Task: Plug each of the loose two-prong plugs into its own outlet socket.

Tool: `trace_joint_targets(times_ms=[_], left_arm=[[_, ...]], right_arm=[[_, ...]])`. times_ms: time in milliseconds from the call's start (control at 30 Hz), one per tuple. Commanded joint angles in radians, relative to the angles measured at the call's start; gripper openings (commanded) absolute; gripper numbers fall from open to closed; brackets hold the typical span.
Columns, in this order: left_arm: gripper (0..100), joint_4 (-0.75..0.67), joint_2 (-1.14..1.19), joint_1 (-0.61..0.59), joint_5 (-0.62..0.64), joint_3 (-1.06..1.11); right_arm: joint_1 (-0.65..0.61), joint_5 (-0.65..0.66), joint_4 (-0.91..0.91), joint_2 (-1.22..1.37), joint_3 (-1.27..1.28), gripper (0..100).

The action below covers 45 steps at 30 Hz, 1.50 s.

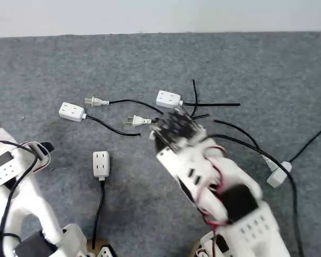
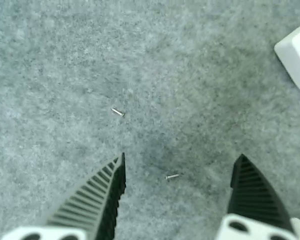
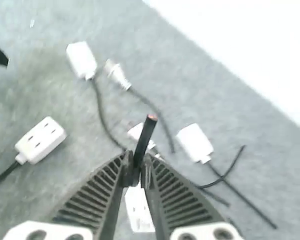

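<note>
My right gripper (image 3: pixel 136 160) is shut on a short black cord (image 3: pixel 144 136) whose cut end sticks up past the fingertips. A white piece (image 3: pixel 136 209) shows under its fingers; I cannot tell what it is. In the high view this gripper (image 1: pixel 163 128) sits beside a loose two-prong plug (image 1: pixel 138 121). A second plug (image 1: pixel 96 101) lies farther back, between two white outlets (image 1: pixel 72 111) (image 1: pixel 168 99). A third outlet (image 1: pixel 100 163) lies nearer the front. My left gripper (image 2: pixel 180 167) hangs open over bare carpet, an outlet's corner (image 2: pixel 296 55) off to one side.
Black cords (image 1: pixel 219 104) cross the grey carpet behind and right of the right arm. Another white plug piece (image 1: pixel 278 174) lies at the far right on a cord. Two small screws (image 2: pixel 117 112) (image 2: pixel 172 176) lie under the left gripper. The left arm (image 1: pixel 21 182) stands at the front left.
</note>
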Motion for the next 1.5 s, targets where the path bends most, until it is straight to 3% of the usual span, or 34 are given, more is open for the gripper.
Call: trace_joint_targets(times_ms=[0, 167, 400, 600, 733, 900, 1167, 1467], left_arm=[[32, -0.021, 0.002, 0.009, 0.009, -0.010], [32, -0.021, 0.002, 0.012, 0.008, -0.010], [32, -0.021, 0.002, 0.012, 0.008, -0.010], [32, -0.021, 0.002, 0.012, 0.008, -0.010], [32, -0.021, 0.002, 0.012, 0.008, -0.008], [32, -0.021, 0.002, 0.012, 0.008, -0.008], [32, -0.021, 0.002, 0.014, 0.008, -0.001], [32, -0.023, 0.002, 0.028, 0.008, 0.001]], right_arm=[[0.033, -0.011, 0.084, -0.071, -0.143, 0.9], [0.082, -0.037, 0.185, -0.008, -0.282, 0.9], [0.254, -0.061, 0.392, 0.131, -0.477, 0.9], [0.354, -0.061, 0.472, 0.262, -0.439, 0.9], [0.414, -0.061, 0.375, 0.337, -0.313, 0.9], [0.453, -0.060, 0.105, 0.444, -0.138, 0.9], [0.461, -0.060, -0.160, 0.700, -0.100, 1.6], [0.450, -0.011, -0.183, 0.785, -0.135, 23.9]])
